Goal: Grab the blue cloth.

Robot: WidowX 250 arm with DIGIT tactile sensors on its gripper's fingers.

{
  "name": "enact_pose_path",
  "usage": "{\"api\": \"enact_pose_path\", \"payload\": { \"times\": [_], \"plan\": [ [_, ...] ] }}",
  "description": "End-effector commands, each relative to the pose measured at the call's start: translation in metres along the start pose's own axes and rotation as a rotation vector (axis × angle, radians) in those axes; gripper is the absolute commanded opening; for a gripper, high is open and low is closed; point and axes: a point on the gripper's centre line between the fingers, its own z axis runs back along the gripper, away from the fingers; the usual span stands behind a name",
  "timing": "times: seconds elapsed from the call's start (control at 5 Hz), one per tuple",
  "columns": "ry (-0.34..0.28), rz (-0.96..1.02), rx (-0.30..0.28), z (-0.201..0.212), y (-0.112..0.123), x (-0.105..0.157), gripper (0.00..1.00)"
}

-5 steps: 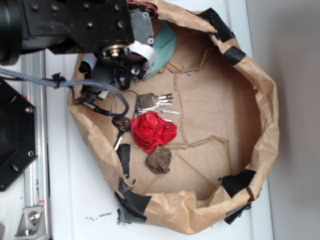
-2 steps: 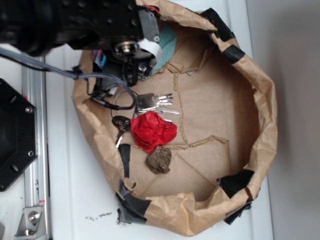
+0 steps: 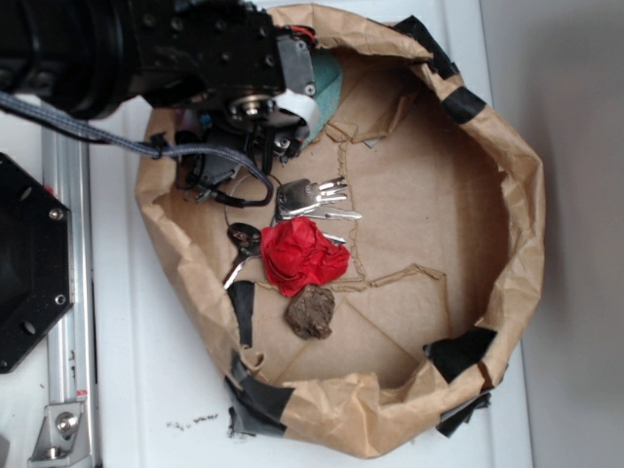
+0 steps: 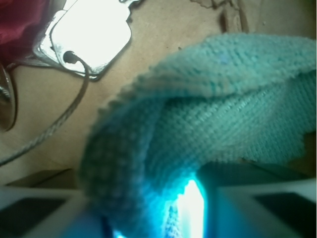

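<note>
Brown paper forms one crumpled bag, rolled down into a shallow tub and patched with black tape, lying on a white counter. Inside it are one blue cloth, one bunch of keys, one red wad and one small brown lump.

One black robot arm reaches in from the counter's top left corner, and its gripper sits over the bag's upper left part, near the counter's top edge. Only a sliver of the teal-blue cloth shows past the arm in the exterior view.

From the wrist view, the cloth fills most of the frame, a fold of terry weave with a zigzag edge. The fold runs down into the gap between the two pale fingers at the bottom edge. These fingers stand partly apart with cloth bunched between them; whether they press it firmly cannot be told. Keys lie just beyond the cloth.
</note>
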Motion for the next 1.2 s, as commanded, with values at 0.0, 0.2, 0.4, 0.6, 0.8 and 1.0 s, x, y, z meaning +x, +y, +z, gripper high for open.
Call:
{"api": "enact_pose_path", "payload": {
  "times": [0.0,0.2,0.4,0.6,0.8,1.0],
  "plan": [
    [-0.024,0.049,0.013,0.007,0.011,-0.001,0.0],
    [-0.112,0.119,0.028,0.054,0.011,0.004,0.0],
    [-0.191,0.183,-0.01,0.109,-0.004,0.028,0.0],
    [-0.198,0.283,-0.063,0.154,-0.013,0.055,0.0],
    [-0.201,0.393,-0.138,0.151,-0.009,0.064,0.0],
    [-0.192,0.4,-0.157,0.136,-0.009,0.068,0.0]
  ]
}}
